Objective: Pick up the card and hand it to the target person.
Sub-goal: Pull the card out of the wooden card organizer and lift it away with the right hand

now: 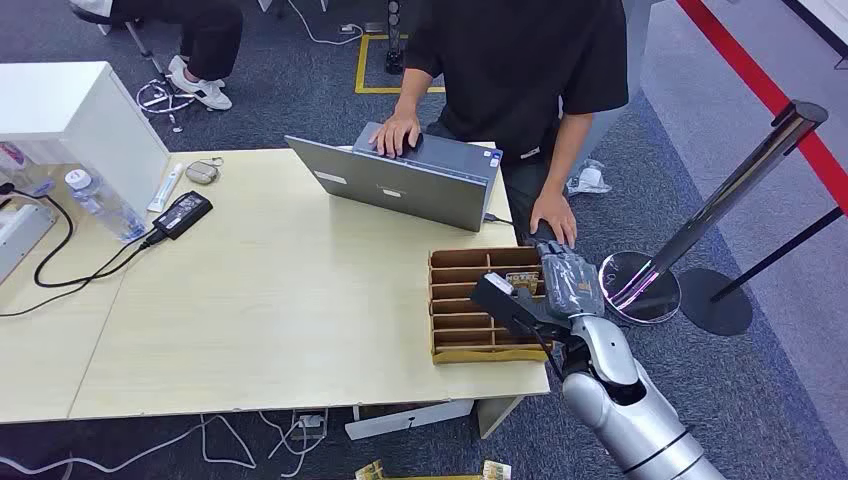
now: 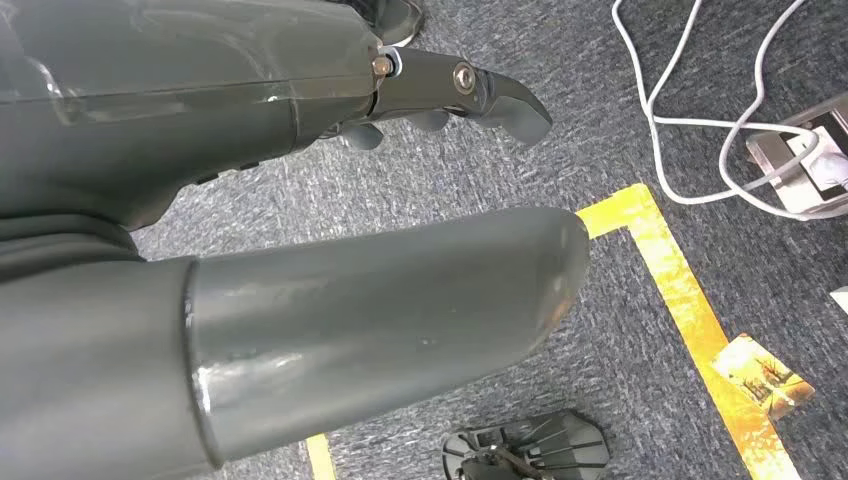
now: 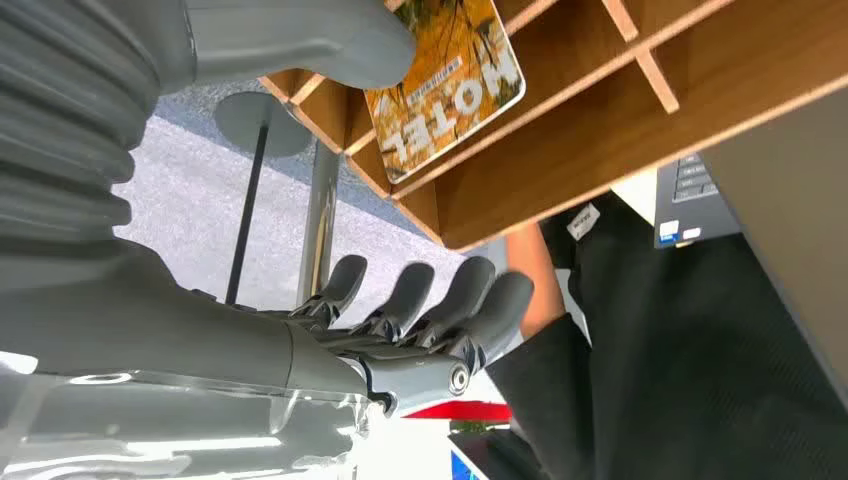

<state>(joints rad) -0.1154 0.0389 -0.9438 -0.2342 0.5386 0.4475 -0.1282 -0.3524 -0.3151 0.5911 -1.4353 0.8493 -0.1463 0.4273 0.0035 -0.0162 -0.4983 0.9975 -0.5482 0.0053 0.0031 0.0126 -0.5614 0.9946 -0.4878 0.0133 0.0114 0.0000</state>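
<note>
Card (image 3: 445, 85) in wooden organizer (image 3: 640, 130), touching right hand (image 3: 400, 320) thumb

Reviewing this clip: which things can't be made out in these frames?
- Card, right wrist view: thumb covers one corner; whether the right robot hand grips it is unclear.
- Wooden organizer, head view: the robot hand hides its far-right slots.
- Person, head view: cut off by the top edge.
- Left robot hand, left wrist view: fingers mostly hidden.
</note>
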